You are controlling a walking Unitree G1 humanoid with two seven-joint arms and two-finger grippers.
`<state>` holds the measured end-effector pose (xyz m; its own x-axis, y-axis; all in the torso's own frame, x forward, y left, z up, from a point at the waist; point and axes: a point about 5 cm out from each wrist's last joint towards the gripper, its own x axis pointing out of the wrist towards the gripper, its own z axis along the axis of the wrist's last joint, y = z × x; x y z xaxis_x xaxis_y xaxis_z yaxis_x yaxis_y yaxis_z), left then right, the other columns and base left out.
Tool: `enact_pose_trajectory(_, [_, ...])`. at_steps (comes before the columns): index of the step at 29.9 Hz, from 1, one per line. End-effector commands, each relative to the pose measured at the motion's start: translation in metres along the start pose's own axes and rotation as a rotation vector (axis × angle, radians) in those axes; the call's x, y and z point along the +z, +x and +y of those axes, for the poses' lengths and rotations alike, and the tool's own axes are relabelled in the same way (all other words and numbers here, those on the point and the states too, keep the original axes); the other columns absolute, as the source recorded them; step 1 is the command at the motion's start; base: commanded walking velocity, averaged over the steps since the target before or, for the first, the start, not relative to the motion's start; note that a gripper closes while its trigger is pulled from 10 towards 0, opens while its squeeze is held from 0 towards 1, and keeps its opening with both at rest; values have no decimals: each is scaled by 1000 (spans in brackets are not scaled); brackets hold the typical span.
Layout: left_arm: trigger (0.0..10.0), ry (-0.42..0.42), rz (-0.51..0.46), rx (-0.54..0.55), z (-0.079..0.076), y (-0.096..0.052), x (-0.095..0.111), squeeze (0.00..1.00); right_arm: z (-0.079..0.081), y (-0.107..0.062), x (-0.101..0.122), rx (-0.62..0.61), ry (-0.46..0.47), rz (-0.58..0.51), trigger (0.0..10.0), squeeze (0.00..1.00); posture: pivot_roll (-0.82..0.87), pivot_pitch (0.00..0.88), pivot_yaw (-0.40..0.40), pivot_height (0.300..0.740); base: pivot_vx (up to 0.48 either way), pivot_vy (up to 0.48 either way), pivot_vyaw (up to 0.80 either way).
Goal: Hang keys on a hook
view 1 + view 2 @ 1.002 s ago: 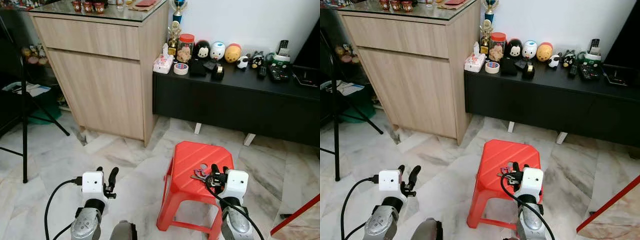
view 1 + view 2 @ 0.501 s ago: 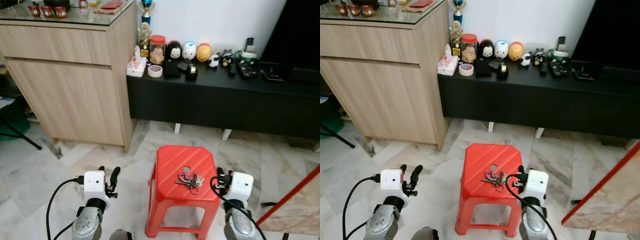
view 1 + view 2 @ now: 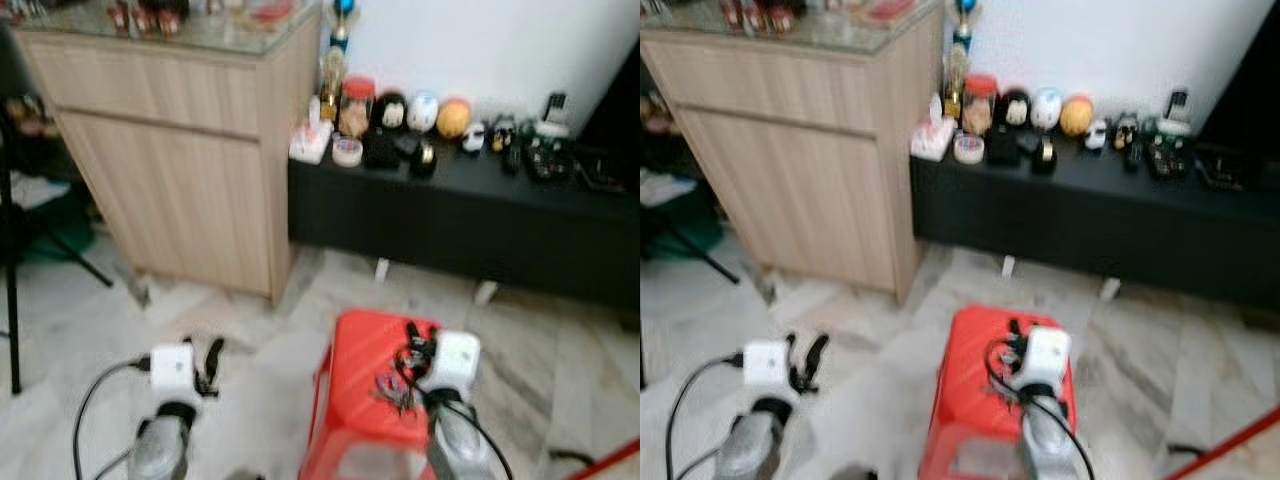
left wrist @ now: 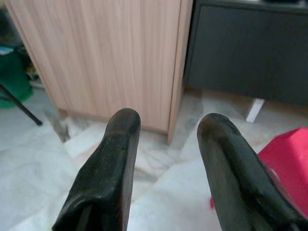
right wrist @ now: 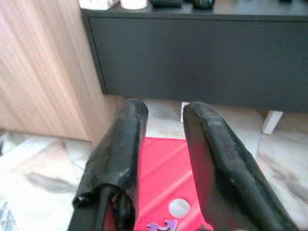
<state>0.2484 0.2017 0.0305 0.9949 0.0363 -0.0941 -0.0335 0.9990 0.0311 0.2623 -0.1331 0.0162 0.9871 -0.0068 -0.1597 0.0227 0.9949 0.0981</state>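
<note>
Right hand (image 3: 413,343), fingers parted, hovers over keys (image 3: 392,388) on red stool (image 3: 352,375) (left hand (image 3: 207,364) open too).

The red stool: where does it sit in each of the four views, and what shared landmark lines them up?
Left eye view: red stool low, right of centre, with the right gripper over it.
Right eye view: low centre.
Left wrist view: a red corner at the edge, past one finger.
Right wrist view: its top between the fingers.
Shared landmark: the black cabinet.
</note>
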Motion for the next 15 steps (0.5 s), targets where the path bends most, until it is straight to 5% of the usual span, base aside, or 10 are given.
enact_pose_trajectory(1, [10000,-8,1,-37,-12,3,1,0,-17,-5,-7,-49,-11,32,10000,0,57,18,-60,653,262,0,0])
enact_pose_trajectory(9, [10000,-8,-2,-37,-12,3,1,0,-18,-5,-10,-50,-12,48,10000,0,56,20,-59,653,258,0,0])
enact_pose_trajectory(15, [10000,-10,0,-39,-12,3,1,0,-21,-5,-11,-69,-15,54,10000,0,57,21,-58,653,0,0,0])
